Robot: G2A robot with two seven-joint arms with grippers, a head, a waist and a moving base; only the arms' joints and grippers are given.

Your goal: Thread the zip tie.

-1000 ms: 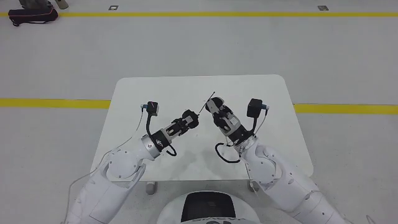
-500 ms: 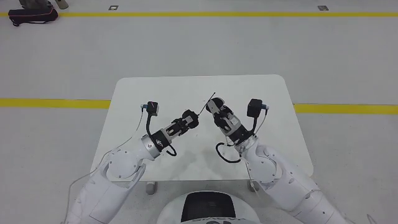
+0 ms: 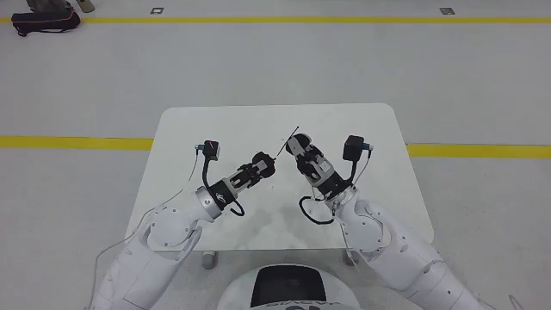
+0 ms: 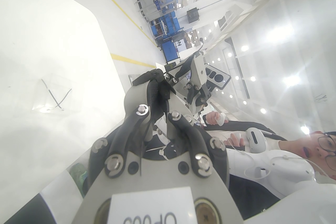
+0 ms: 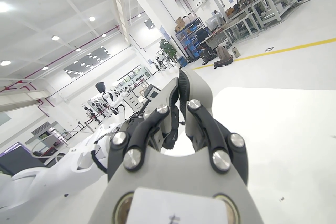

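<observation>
Right gripper pinches zip tie; left gripper closed, contents unclear, tips nearly meeting.
Clear packet on table holds thin black strips.

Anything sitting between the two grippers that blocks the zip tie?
Nothing visible. The left gripper and right gripper sit close together above the table; the zip tie shows as a thin strand between them, with no other object in that gap.
</observation>
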